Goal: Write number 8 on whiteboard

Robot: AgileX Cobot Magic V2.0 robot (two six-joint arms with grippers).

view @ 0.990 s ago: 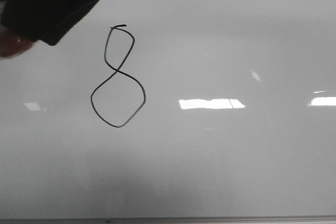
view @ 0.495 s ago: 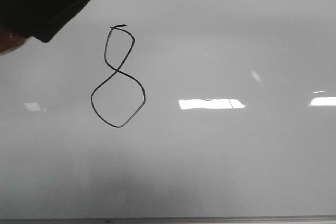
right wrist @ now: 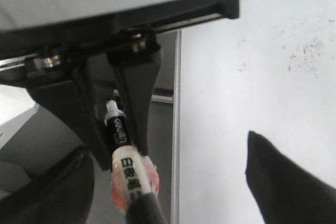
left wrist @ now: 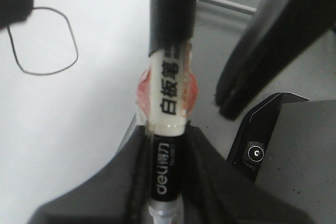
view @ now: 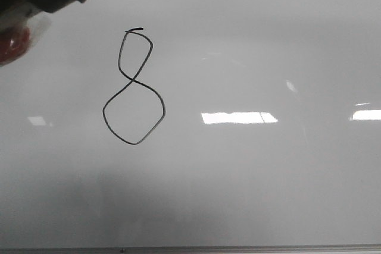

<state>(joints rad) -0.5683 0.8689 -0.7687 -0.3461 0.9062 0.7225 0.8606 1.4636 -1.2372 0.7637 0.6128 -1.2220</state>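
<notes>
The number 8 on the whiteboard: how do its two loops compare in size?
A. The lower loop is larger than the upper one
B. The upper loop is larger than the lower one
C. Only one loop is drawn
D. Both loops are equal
A: in the front view the number 8 on the whiteboard has a narrow upper loop above a wider, rounded lower loop.

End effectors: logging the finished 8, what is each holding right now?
Left end effector: closed on the black-and-white cylindrical plastic marker.
Right end effector: open, holding nothing.
</notes>
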